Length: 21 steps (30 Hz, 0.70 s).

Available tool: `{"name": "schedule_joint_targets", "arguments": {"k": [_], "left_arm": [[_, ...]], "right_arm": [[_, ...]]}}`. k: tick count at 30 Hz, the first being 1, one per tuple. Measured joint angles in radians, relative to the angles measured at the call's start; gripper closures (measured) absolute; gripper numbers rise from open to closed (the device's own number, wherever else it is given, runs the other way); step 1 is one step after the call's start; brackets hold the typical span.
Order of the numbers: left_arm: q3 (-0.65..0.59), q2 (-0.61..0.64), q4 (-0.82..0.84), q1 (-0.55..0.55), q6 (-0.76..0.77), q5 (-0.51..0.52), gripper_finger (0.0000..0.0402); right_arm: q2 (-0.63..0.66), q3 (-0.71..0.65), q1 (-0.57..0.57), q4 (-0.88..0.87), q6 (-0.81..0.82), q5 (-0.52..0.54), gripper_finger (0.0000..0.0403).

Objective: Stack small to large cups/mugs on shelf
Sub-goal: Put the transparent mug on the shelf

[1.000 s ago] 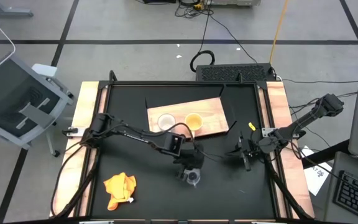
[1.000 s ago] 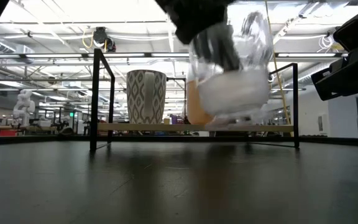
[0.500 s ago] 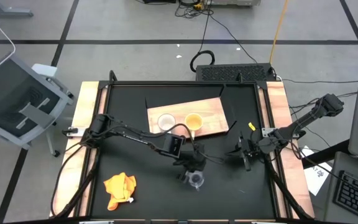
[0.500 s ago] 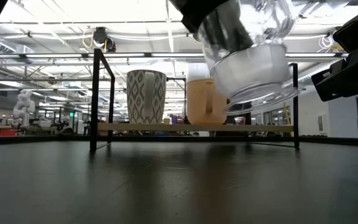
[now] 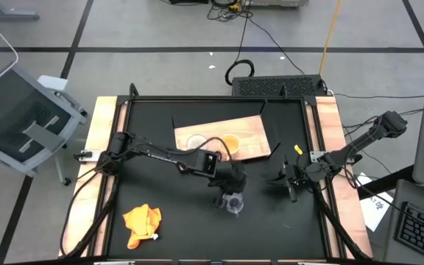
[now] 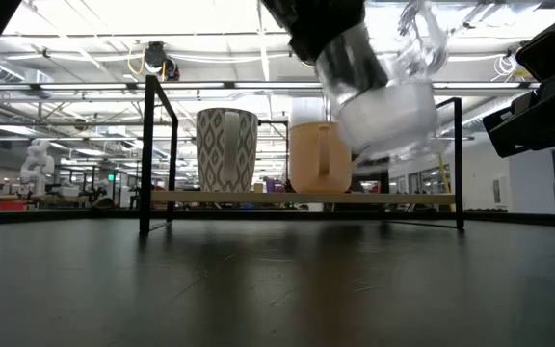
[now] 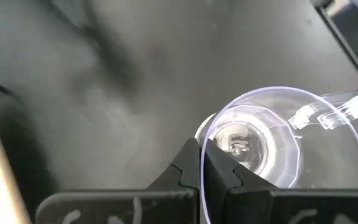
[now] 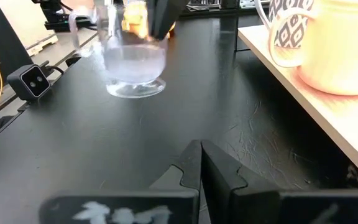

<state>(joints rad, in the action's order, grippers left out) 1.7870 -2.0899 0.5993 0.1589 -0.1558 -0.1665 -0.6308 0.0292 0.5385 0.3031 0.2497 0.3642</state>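
Clear glass cup [image 7: 272,140] (empty) pinched at its rim in the clamped left gripper [image 7: 202,167].

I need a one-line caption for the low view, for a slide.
Left gripper holds the clear glass handled cup above the black tabletop, before the wooden shelf bearing two cups.

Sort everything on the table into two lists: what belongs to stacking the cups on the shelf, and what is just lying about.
Belongs to the job:
- glass cup, held off the table by the shut left gripper
- white cup
- yellow cup
- shelf

Lying about:
- orange cloth
- right gripper, shut, idle at the table's right side
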Motion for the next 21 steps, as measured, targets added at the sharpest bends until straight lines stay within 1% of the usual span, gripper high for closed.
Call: {"name": "schedule_joint_targets", "arguments": {"k": [6,10,13,19,20,21], "left_arm": [[0.09,0.0,0.019,-0.034,-0.02,-0.011,0.0401],[0.184,-0.021,0.045,-0.047,-0.034,-0.024,0.0401],[0.283,-0.089,0.12,-0.05,-0.052,-0.024,0.0401],[0.53,-0.244,0.246,-0.071,-0.084,-0.048,0.0401],[0.564,-0.267,0.27,-0.079,-0.079,-0.048,0.0401],[0.572,-0.281,0.262,-0.088,-0.072,-0.05,0.0401]], "right_arm": [[0.0,0.0,0.0,-0.001,0.0,0.0,0.0403],[0.0,0.0,0.0,-0.001,0.008,-0.003,0.0403],[0.003,0.002,0.001,-0.002,0.025,-0.003,0.0403],[0.025,0.002,0.038,-0.012,0.02,-0.003,0.0403],[0.029,0.002,0.048,-0.008,0.02,-0.003,0.0403],[0.035,0.002,0.061,-0.015,0.02,-0.002,0.0403]]}}
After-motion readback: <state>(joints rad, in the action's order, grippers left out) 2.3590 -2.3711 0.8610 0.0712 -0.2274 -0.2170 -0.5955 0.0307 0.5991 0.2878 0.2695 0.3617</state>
